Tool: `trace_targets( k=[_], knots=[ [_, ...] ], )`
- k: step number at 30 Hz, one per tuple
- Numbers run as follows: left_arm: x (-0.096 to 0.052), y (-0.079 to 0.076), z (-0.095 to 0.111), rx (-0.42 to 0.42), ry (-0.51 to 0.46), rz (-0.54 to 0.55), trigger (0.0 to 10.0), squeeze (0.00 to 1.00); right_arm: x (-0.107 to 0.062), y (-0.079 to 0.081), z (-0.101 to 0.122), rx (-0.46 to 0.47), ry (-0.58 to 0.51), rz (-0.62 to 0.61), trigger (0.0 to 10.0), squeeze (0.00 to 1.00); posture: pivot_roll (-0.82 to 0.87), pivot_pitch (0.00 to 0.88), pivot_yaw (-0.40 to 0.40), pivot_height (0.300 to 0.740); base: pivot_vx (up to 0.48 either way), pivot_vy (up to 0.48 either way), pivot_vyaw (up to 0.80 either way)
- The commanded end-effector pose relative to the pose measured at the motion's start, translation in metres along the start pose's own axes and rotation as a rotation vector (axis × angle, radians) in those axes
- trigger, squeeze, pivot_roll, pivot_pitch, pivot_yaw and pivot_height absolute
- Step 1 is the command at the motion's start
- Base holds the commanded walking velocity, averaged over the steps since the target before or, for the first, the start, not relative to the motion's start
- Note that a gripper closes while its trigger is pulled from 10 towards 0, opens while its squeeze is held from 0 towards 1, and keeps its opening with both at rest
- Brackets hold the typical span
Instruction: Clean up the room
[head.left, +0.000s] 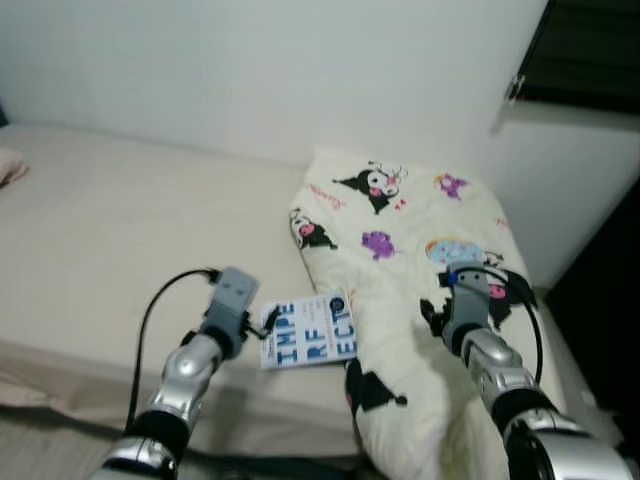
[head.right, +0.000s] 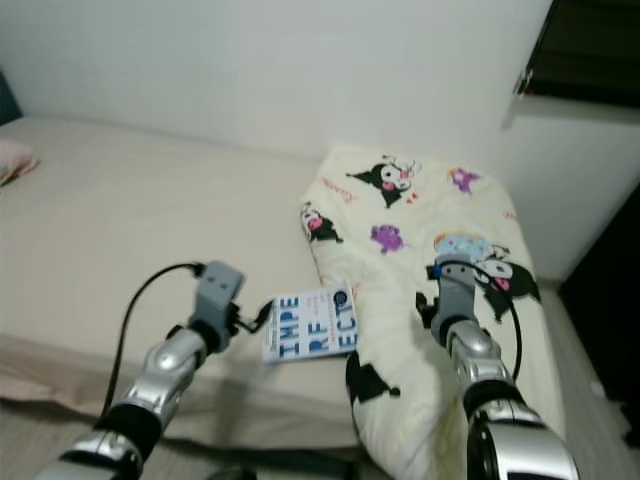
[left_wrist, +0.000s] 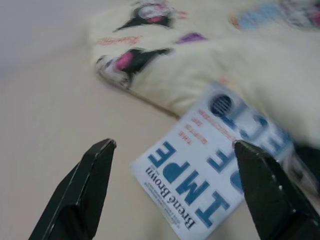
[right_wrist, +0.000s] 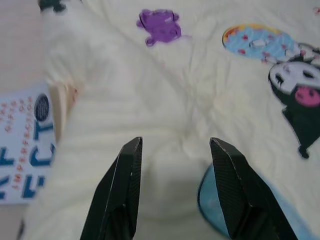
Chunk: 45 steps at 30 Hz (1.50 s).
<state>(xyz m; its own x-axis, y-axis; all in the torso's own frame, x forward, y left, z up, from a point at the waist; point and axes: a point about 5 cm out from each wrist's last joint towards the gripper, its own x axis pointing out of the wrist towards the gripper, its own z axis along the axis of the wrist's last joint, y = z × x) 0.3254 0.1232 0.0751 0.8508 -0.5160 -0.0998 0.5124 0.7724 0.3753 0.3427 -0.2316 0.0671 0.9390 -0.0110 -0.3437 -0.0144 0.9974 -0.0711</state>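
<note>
Two claws up and nothing held yet, so I judge the tidy-up has barely started. My left claw (left_wrist: 170, 190) hangs released, fingers spread wide, just over the book (head.left: 311, 331), which lies flat near the front edge of the bed (head.left: 110, 230) with one side resting on the quilt's edge. My right claw (right_wrist: 175, 185) is released too, hovering above the quilt (cream, printed with cartoon figures), which sits bunched at the bed's right end. Left to do, as I read it: lift the book clear and straighten the quilt.
</note>
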Motion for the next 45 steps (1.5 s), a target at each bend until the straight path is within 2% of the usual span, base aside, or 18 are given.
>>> trace_targets(
  k=[1,2,5,8,10,12,13,14,16,17,22,23,24,26,30,38,45],
  knots=[
    [-0.003,-0.020,-0.002,0.168,0.009,-0.143,10.0,0.00,-0.002,-0.004,-0.005,0.006,0.022,-0.017,10.0,0.00,0.00,0.000,-0.078,0.580,0.000,0.000,0.00],
    [-0.003,-0.020,-0.002,0.168,0.009,-0.143,10.0,0.00,-0.002,-0.004,-0.005,0.006,0.022,-0.017,10.0,0.00,0.00,0.000,-0.078,0.580,0.000,0.000,0.00],
    [-0.001,-0.038,0.002,0.319,-0.007,-0.255,10.0,0.00,-0.001,-0.004,-0.004,0.007,0.022,-0.020,10.0,0.00,0.01,0.000,-0.076,0.565,0.000,0.000,0.00],
    [0.000,-0.045,0.003,0.359,-0.016,-0.287,10.0,0.00,-0.001,-0.004,-0.004,0.007,0.021,-0.022,10.0,0.00,0.01,0.000,-0.075,0.560,0.000,0.000,0.00],
    [0.003,-0.054,0.004,0.440,-0.024,-0.313,10.0,0.00,-0.002,-0.004,-0.004,0.007,0.020,-0.026,10.0,0.00,0.01,0.000,-0.070,0.550,0.000,0.000,0.00],
    [0.004,-0.056,0.003,0.466,-0.017,-0.312,10.0,0.00,-0.002,-0.005,-0.004,0.007,0.020,-0.028,10.0,0.00,0.01,0.000,-0.070,0.545,0.000,0.000,0.00],
    [0.010,-0.052,0.000,0.541,0.031,-0.249,10.0,0.00,-0.002,-0.005,-0.004,0.008,0.018,-0.034,10.0,0.00,0.00,0.000,-0.063,0.535,0.000,0.000,0.00],
    [0.010,-0.052,0.000,0.541,0.031,-0.249,10.0,0.00,-0.002,-0.005,-0.004,0.008,0.018,-0.034,10.0,0.00,0.00,0.000,-0.063,0.535,0.000,0.000,0.00],
    [0.014,-0.046,-0.004,0.621,0.092,-0.188,10.0,0.00,-0.002,-0.006,-0.004,0.011,0.016,-0.038,10.0,0.00,0.00,0.000,-0.063,0.525,0.000,0.000,0.00],
    [0.015,-0.046,-0.005,0.634,0.109,-0.181,10.0,0.00,-0.002,-0.005,-0.005,0.011,0.015,-0.039,10.0,0.00,0.00,0.002,-0.059,0.520,0.000,0.000,0.00],
    [0.015,-0.047,-0.012,0.656,0.161,-0.168,10.0,0.00,-0.002,-0.004,-0.005,0.010,0.014,-0.038,10.0,0.00,-0.01,0.001,-0.056,0.510,0.000,0.000,0.00],
    [0.013,-0.047,-0.020,0.685,0.209,-0.171,10.0,0.00,-0.002,-0.003,-0.004,0.005,0.010,-0.038,10.0,0.00,-0.01,0.005,-0.052,0.505,0.000,0.000,0.00],
    [0.013,-0.047,-0.020,0.685,0.209,-0.171,10.0,0.00,-0.002,-0.003,-0.004,0.005,0.010,-0.038,10.0,0.00,-0.01,0.005,-0.052,0.505,0.000,0.000,0.00],
    [0.007,-0.047,-0.032,0.730,0.271,-0.188,10.0,0.00,-0.002,-0.003,-0.003,-0.001,0.003,-0.041,10.0,0.00,-0.02,0.004,-0.045,0.495,0.000,0.000,0.00],
    [0.005,-0.045,-0.037,0.742,0.292,-0.182,10.0,0.00,-0.002,-0.006,-0.002,-0.004,-0.002,-0.050,10.0,0.00,-0.03,0.001,-0.041,0.485,0.000,0.000,0.00],
    [0.009,-0.035,-0.034,0.701,0.324,0.009,10.0,0.00,-0.003,-0.003,-0.005,-0.019,-0.003,-0.046,10.0,0.00,-0.04,0.000,-0.037,0.445,0.000,0.000,0.00],
    [0.011,-0.037,-0.034,0.686,0.336,0.037,10.0,0.00,-0.002,-0.002,-0.002,-0.017,-0.017,-0.038,10.0,0.00,-0.05,0.000,-0.036,0.432,0.000,0.000,0.00]
  ],
)
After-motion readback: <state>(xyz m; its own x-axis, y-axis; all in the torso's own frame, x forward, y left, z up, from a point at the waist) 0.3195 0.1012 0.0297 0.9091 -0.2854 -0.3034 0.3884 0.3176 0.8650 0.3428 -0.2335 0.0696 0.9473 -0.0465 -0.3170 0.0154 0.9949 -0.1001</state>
